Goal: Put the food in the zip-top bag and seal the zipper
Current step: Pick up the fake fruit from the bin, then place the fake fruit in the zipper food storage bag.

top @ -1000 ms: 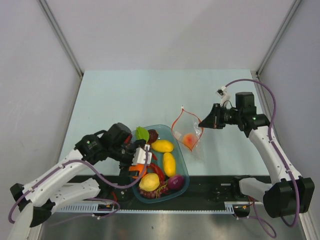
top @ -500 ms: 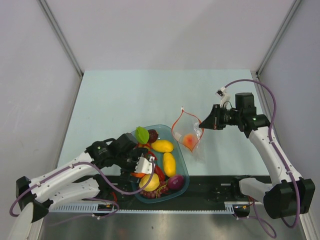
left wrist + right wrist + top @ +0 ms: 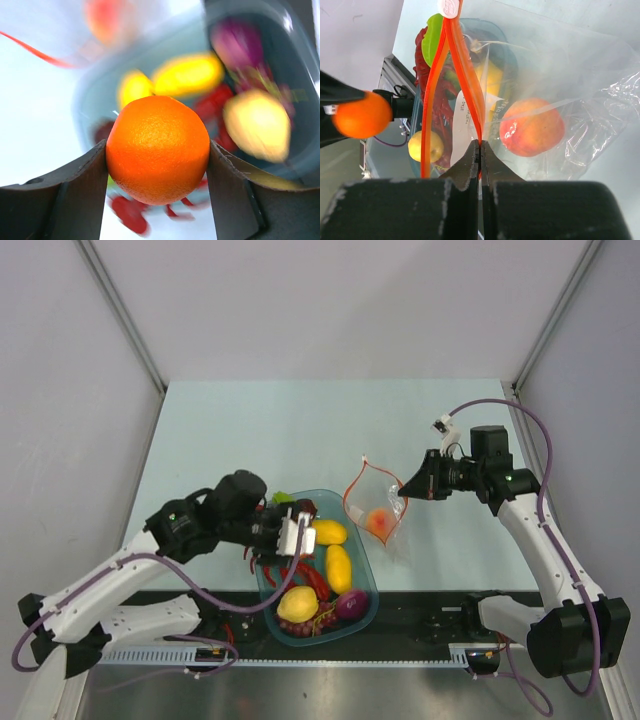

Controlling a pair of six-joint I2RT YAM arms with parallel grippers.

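My left gripper (image 3: 293,534) is shut on the orange (image 3: 157,150) and holds it above the far left part of the blue tub (image 3: 366,562). The orange also shows in the right wrist view (image 3: 362,114). My right gripper (image 3: 403,488) is shut on the zipper (image 3: 471,95), the red strip, and holds the clear zip-top bag (image 3: 376,502) up with its mouth open towards the tub. A peach (image 3: 532,126) lies inside the bag. Yellow mangoes (image 3: 339,567), a lemon (image 3: 298,603), a purple piece (image 3: 350,605) and a green leaf (image 3: 432,37) are in the tub.
A red toy lobster (image 3: 312,582) lies in the tub among the fruit. The tub stands at the table's near edge, just left of the bag. Grey walls close the table (image 3: 240,430) on the left, back and right.
My left gripper dipped into the tub, closed on the orange and rose with it, moving farther from the near edge. The right arm and bag have not moved.
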